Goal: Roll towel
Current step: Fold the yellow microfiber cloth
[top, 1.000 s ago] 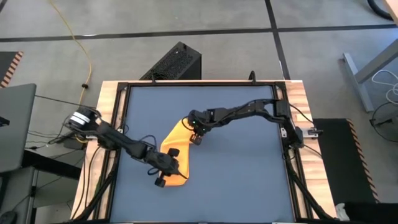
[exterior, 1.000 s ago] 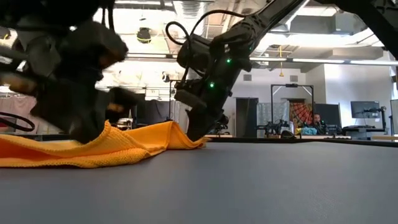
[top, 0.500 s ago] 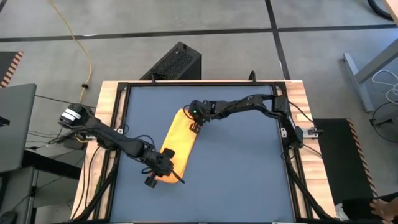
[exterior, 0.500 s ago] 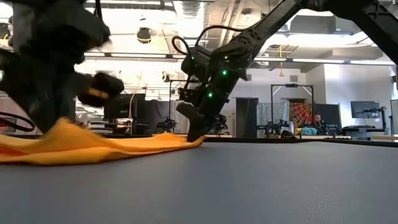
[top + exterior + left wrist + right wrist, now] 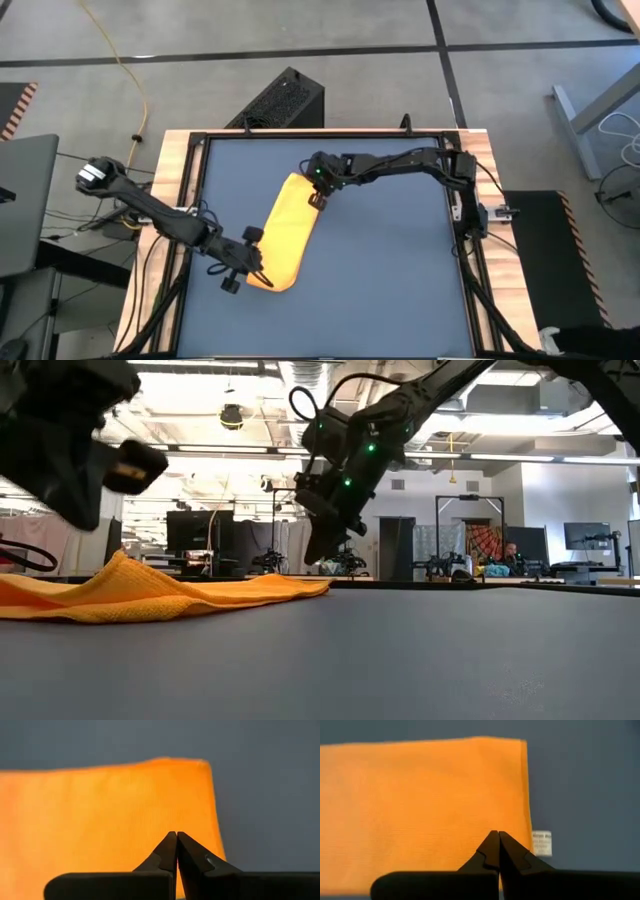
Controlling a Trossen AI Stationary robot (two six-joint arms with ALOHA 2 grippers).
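Towel (image 5: 283,232) is lying flat between both clenched, empty grippers: left gripper (image 5: 254,279) hovering at one end, right gripper (image 5: 317,196) above the other.

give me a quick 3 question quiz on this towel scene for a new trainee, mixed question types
1. True or false: the towel is already rolled into a tight tube.
2. Multiple choice: the right gripper is (a) shut and raised above the towel's far end, (b) open wide over bare table, (c) clamped on the white tag.
3. Fill in: the left gripper sits at the towel's ____ end, fingers shut.

Key
1. False: it lies as a flat folded strip on the table.
2. a
3. near: the end closest to the table's front edge.
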